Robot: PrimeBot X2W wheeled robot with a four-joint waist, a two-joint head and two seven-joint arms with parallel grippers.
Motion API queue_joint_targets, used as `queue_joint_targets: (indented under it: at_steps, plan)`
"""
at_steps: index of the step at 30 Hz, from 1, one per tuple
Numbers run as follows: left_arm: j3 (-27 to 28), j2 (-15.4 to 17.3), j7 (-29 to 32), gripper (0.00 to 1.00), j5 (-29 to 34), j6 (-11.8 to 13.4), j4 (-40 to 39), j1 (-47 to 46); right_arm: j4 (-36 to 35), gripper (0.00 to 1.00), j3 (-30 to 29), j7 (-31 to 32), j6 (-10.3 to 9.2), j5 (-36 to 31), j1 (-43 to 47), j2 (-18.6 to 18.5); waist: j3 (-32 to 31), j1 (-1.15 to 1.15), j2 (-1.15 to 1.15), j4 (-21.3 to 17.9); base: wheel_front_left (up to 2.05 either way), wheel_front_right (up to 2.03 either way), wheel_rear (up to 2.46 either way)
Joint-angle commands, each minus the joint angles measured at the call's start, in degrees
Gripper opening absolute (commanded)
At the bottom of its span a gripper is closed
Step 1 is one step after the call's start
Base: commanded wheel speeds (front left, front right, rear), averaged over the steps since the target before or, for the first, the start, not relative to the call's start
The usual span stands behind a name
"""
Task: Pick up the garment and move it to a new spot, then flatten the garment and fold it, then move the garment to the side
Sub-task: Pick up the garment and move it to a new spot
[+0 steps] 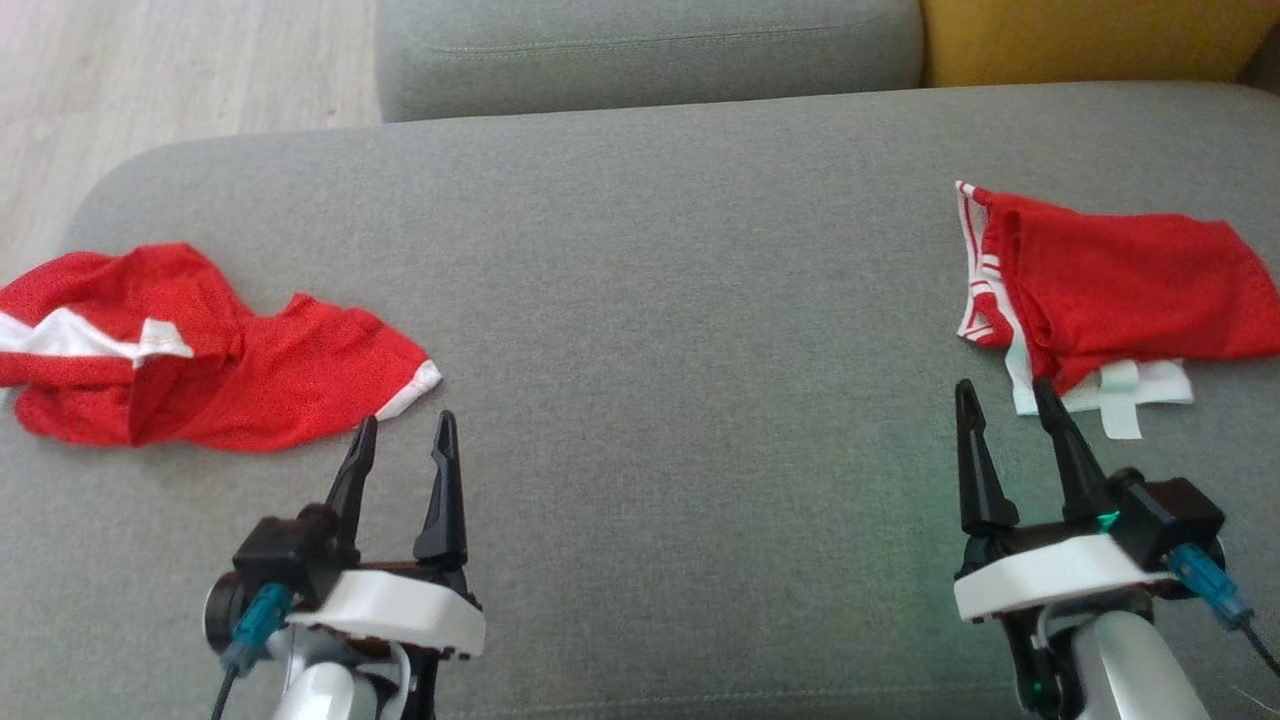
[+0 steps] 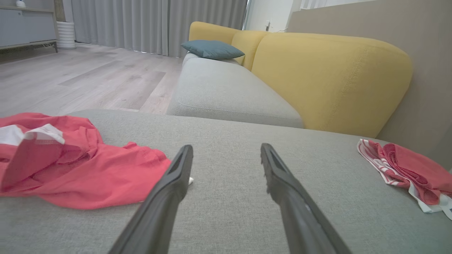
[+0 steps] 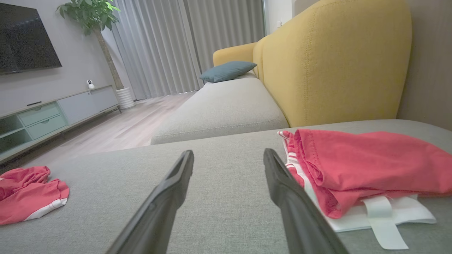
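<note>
The left claw (image 1: pixel 407 420) and right claw (image 1: pixel 1003 388) hang empty, fingers apart, over the grey sofa seat (image 1: pixel 660 300). The crumpled garment (image 1: pixel 250 380) lies just beyond the left claw, where a shallow pinch may catch only one layer. The right claw possibly touches the folded garment (image 1: pixel 1130 280), and a sweep could undo it.

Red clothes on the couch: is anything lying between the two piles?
No. In the head view, only bare grey cushion lies between the crumpled garment and the folded one.
</note>
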Motion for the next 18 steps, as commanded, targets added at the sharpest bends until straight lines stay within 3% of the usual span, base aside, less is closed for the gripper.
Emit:
queue_joint_targets:
  at_steps: [1,8,18]
  plan:
    - [2.00,0.23,-0.31,1.00,-0.28,0.33,-1.78,-2.64,-1.73,1.00,1.38,-0.63,0.18,0.31,-1.51,-0.04,-0.03,0.00,0.00,0.43,0.00,0.00,0.00]
    - [2.63,0.23,-0.31,1.00,-0.40,0.52,-1.87,-2.83,-1.49,1.00,1.97,-0.63,0.18,0.23,-1.49,-0.04,0.03,0.00,0.00,3.42,0.00,0.00,0.00]
    - [6.71,0.23,-0.31,1.00,0.12,0.41,-2.19,-3.19,-0.23,1.00,6.65,-0.63,0.18,0.62,-1.47,-0.04,-0.09,0.00,0.00,11.89,0.00,0.00,0.00]
